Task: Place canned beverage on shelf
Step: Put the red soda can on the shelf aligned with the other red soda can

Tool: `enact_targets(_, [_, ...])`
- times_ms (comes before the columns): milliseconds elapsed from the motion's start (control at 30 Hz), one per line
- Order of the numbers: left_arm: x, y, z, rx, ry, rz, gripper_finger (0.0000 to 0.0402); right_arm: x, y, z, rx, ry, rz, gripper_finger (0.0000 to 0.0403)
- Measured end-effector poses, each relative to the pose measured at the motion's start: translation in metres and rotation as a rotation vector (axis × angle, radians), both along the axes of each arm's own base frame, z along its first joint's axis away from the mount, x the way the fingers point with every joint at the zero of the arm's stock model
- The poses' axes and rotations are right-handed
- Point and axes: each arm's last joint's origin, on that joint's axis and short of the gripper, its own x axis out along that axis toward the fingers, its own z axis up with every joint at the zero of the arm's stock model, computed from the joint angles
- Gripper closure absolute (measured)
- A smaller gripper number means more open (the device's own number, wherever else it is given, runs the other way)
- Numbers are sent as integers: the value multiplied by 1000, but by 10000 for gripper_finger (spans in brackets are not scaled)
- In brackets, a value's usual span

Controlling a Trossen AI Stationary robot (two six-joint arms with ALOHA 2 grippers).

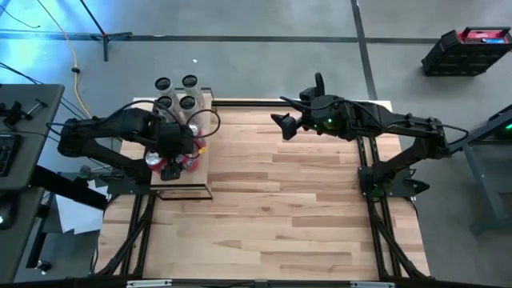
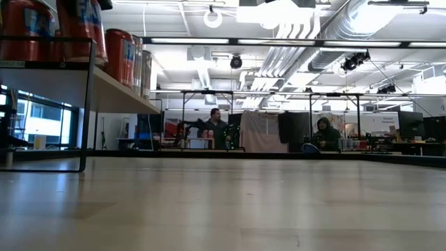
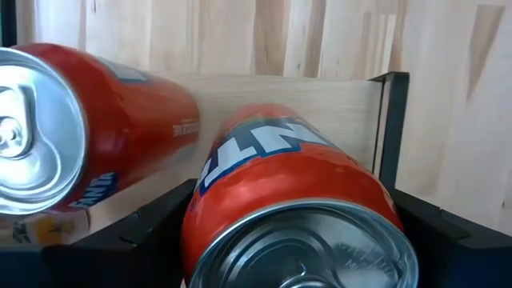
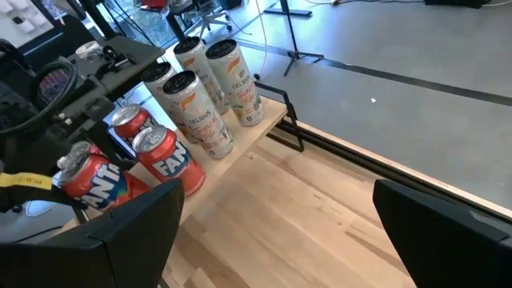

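The shelf (image 1: 202, 172) is a narrow pale-wood board in a black frame at the table's left edge. Two orange soda cans (image 4: 152, 144) stand on it, with several tall white cans (image 4: 208, 88) at its far end. My left gripper (image 1: 172, 160) is over the shelf, shut on a third orange can (image 3: 296, 200). Next to that can, another orange can (image 3: 80, 128) stands on the board (image 3: 320, 100). My right gripper (image 1: 282, 126) is open and empty, above the far middle of the table. My left gripper pinches the orange can by its side wall near the lid end (image 3: 240, 232), one finger (image 3: 148, 228) on each side. The fingers come slanting down from above and lie along the can. The can is tilted over the shelf board (image 4: 88, 176). Whether its base touches the board cannot be told.
The shelf's black frame post (image 3: 388, 120) stands close beside the held can. The plank tabletop (image 1: 288, 208) stretches between the two arms. In the low view the shelf (image 2: 118, 94) is raised at the left, and people sit far back in the room.
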Motion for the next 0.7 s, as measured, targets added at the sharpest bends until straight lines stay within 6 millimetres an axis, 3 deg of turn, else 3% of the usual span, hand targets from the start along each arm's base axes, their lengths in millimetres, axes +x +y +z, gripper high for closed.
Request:
enact_targets(233, [1, -1, 0, -37, -4, 35, 101, 0, 0, 0, 0, -4, 0, 11])
enact_targets(700, [21, -2, -13, -56, 78, 88, 101, 1, 1, 0, 16, -4, 30, 11])
